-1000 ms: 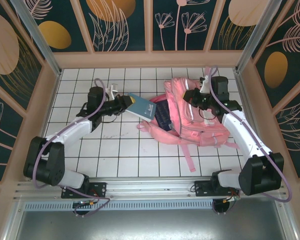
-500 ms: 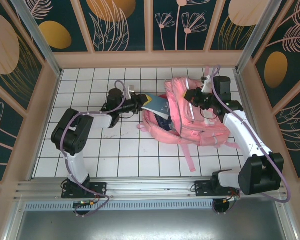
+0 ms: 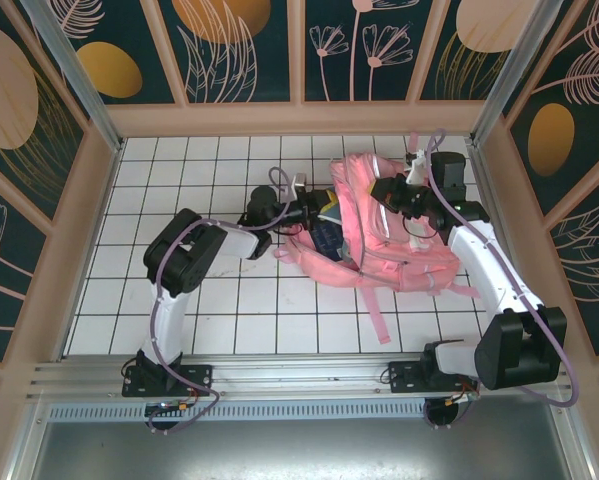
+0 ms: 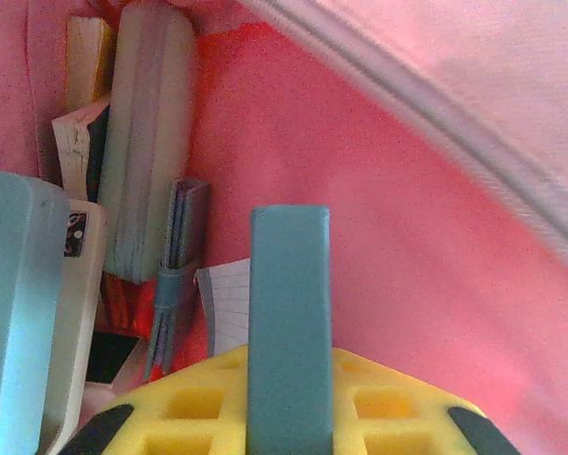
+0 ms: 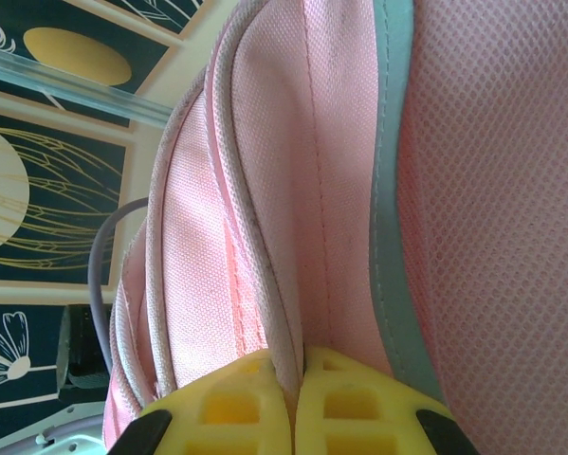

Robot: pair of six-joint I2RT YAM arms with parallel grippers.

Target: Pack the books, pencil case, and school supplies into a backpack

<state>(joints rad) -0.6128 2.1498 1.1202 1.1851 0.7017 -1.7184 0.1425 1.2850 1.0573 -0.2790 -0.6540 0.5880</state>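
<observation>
The pink backpack (image 3: 404, 245) lies at the right of the table with its mouth facing left. My left gripper (image 3: 313, 212) reaches into that mouth, shut on a dark teal flat square (image 4: 288, 284) seen edge-on between the yellow pads (image 4: 397, 417). Inside I see the pale mint pencil case (image 4: 151, 142), book edges (image 4: 84, 142), a lined page (image 4: 229, 305) and the teal-and-cream stapler-like tool (image 4: 23, 313). Up at the top edge of the backpack, my right gripper (image 3: 387, 192) is shut on a pinched fold of the fabric (image 5: 293, 284).
Pink straps (image 3: 374, 320) trail from the backpack toward the near edge. The table (image 3: 179, 300) is white tile, bounded by a wooden frame (image 3: 299, 118) at the back and sides. The pink lining (image 4: 407, 237) stands close on the right of the held square.
My left arm has stretched right and carried the teal square from over the table into the backpack's mouth. The right gripper has kept its hold on the fabric, nearly still.
</observation>
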